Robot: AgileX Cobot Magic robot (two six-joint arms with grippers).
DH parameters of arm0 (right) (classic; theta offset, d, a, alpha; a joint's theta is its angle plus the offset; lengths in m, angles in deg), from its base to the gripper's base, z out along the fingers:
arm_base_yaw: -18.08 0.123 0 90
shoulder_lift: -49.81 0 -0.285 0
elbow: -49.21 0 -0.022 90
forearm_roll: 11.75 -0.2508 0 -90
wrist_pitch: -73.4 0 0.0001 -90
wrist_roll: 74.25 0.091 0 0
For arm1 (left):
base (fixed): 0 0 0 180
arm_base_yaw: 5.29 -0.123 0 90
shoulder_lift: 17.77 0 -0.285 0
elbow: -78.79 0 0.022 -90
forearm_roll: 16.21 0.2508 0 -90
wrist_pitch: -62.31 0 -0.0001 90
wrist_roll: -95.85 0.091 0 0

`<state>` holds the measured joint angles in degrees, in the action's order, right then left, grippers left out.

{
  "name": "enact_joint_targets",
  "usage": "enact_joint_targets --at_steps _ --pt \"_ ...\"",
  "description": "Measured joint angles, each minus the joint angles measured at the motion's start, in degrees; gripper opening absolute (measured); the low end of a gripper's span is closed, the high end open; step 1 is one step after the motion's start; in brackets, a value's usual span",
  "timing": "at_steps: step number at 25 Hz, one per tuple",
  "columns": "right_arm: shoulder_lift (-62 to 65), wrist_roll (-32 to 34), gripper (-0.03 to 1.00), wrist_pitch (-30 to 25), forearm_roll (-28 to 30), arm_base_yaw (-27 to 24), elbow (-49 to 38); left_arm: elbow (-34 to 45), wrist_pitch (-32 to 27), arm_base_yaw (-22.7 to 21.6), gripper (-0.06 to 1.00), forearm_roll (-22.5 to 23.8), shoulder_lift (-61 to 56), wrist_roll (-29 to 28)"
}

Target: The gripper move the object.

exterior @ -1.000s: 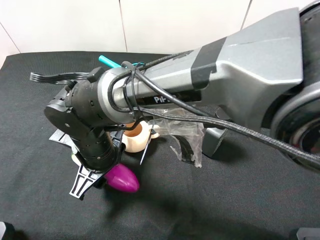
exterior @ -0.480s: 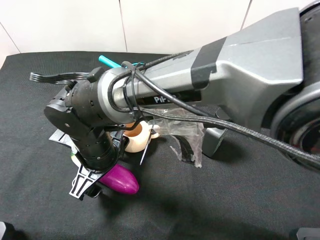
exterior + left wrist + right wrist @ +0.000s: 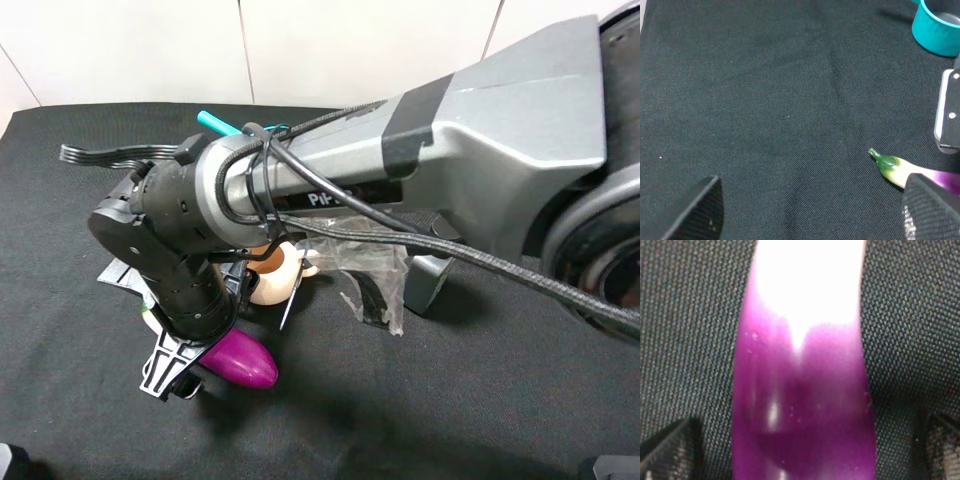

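The purple eggplant (image 3: 243,361) lies on the black cloth, its rounded end sticking out from under my right gripper (image 3: 195,362). That gripper hangs on the big grey arm (image 3: 440,130) and points down over it. In the right wrist view the eggplant (image 3: 802,390) fills the middle, with the black fingertips (image 3: 665,450) wide on either side and cloth showing between; the gripper is open and astride it. The left wrist view shows the eggplant's green stem and white neck (image 3: 892,165). My left gripper (image 3: 810,220) is open and empty over bare cloth.
A cream-coloured pot (image 3: 272,280) and crumpled clear plastic (image 3: 380,285) lie just behind the eggplant under the arm. A teal cup (image 3: 937,27) stands further back. A flat black band of cables sticks out from the arm to the left. Black cloth (image 3: 420,400) covers the table.
The right gripper has opened wider over the eggplant, and the eggplant's purple end has shifted a little down and left. In the last half second nothing moved.
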<state>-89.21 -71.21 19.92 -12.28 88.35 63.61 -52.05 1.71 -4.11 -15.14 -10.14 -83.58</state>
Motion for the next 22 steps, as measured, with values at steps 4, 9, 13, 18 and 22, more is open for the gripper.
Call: enact_joint_targets --at_steps 4,9,13,18,22 --pt "0.00 -0.59 0.69 -0.07 0.00 0.00 0.00 0.00 0.00 0.00 0.76 0.00 0.00 0.00" --pt "0.13 -1.44 0.69 -3.06 -0.34 0.00 2.97 0.00 0.00 0.00 0.76 0.00 0.00 0.00" --pt "1.20 -1.61 0.69 -5.59 0.54 0.00 5.27 0.00 0.00 0.00 0.76 0.00 0.00 0.00" --pt "1.67 -1.70 0.69 -9.84 0.54 0.00 8.70 0.00 0.00 0.00 0.76 0.00 0.00 0.00" --pt "1.82 -1.70 0.69 -12.62 1.72 0.00 12.18 0.00 0.00 0.00 0.76 0.00 0.00 0.00"
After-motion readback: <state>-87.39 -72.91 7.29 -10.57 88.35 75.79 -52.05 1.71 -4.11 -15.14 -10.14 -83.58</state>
